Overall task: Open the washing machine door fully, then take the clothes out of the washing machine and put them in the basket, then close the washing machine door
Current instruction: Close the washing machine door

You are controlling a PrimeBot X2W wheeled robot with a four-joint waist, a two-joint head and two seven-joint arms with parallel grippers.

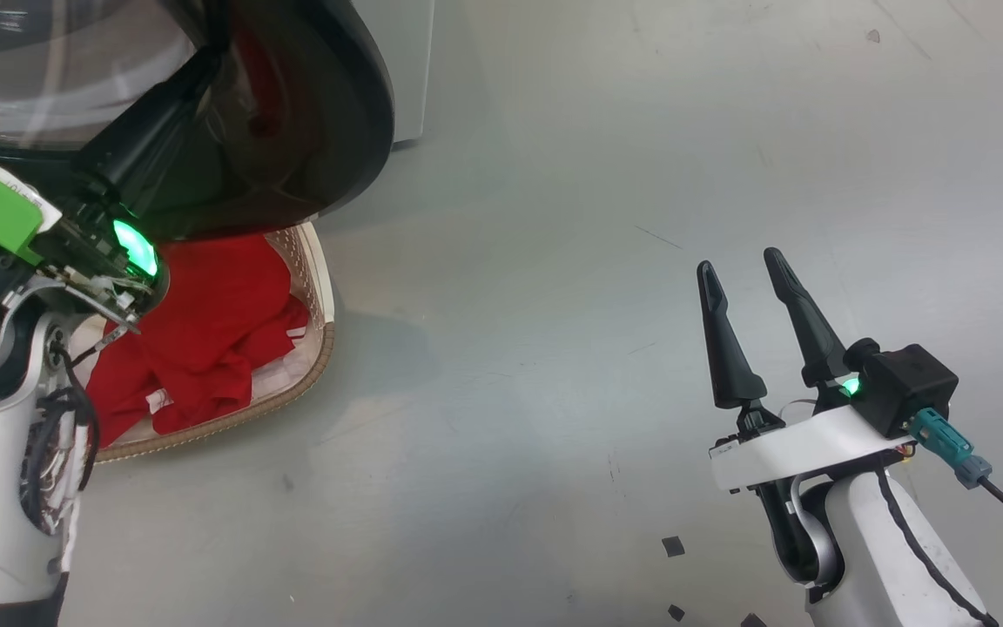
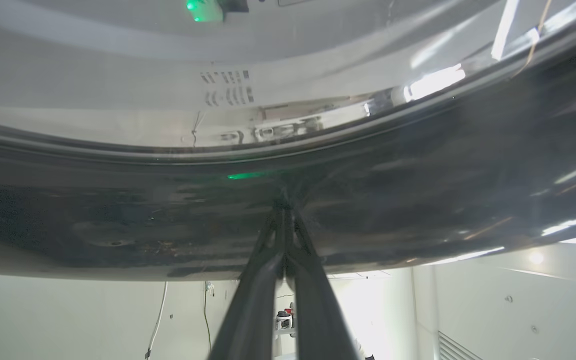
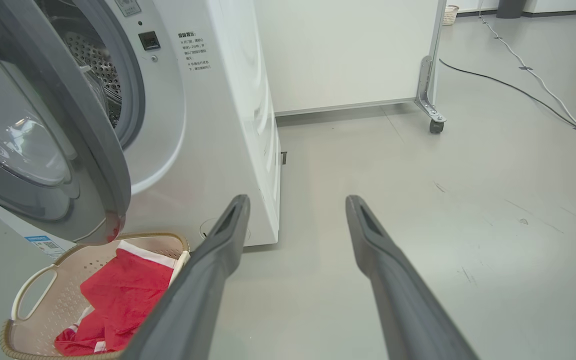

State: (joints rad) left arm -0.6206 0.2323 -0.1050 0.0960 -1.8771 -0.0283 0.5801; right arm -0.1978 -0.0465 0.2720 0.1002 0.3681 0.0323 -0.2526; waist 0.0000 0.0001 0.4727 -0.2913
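The washing machine door [image 2: 118, 220] is touched by clenched left fingers [image 2: 253, 300]; right fingers [image 1: 728, 348] are released, empty. A steady push until latched is advised.

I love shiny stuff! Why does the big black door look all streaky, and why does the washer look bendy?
Left wrist view: the glossy washing machine door mirrors bright lights as white streaks and a green glow, and looks smeary so close up. Right wrist view: the wide lens bends the washing machine. Head view: soft glare on the floor.
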